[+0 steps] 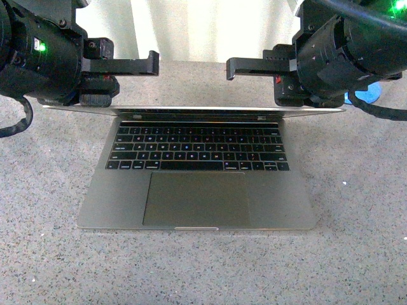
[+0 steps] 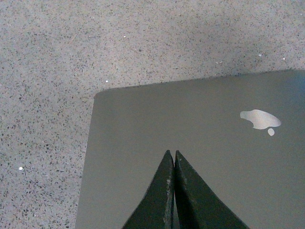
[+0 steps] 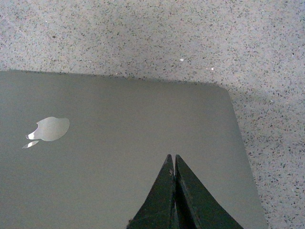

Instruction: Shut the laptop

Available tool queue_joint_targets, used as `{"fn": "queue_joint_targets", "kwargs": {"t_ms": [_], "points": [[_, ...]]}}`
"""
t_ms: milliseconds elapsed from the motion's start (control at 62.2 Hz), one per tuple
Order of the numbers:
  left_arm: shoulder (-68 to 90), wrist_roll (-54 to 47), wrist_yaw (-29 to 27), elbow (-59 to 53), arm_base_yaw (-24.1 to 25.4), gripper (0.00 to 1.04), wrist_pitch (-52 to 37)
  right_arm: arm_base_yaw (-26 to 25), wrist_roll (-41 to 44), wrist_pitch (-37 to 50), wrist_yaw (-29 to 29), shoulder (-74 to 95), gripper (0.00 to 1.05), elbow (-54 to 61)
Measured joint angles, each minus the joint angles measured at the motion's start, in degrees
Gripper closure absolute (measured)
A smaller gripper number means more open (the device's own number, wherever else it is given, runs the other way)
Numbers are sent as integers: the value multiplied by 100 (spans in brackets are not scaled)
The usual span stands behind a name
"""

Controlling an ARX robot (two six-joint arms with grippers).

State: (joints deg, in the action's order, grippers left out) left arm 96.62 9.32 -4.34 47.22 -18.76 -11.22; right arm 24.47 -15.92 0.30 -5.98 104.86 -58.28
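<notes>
The laptop point(image 1: 197, 190) lies open on the speckled grey surface point(image 1: 44, 254), with the trackpad edge nearest the robot, the keyboard beyond it, and the lid point(image 2: 200, 157) raised past the hinge. Behind the lid, the left gripper point(image 1: 151, 63) and right gripper point(image 1: 234, 67) each have their fingers pressed together. The wrist views place the joined tips over the lid's back on either side of the apple logo point(image 2: 259, 119), though contact cannot be confirmed. To close the laptop cleanly, push with both arms evenly near the lid's free edge, follow its arc downward, and slow before it meets the base so the base neither slides nor twists.
</notes>
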Motion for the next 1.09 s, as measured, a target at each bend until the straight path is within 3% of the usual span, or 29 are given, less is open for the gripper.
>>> {"fn": "queue_joint_targets", "kwargs": {"t_ms": [1093], "points": [[162,79,-11,-420,-22,101,-321,24,-103,153,44,0,104,337]]}}
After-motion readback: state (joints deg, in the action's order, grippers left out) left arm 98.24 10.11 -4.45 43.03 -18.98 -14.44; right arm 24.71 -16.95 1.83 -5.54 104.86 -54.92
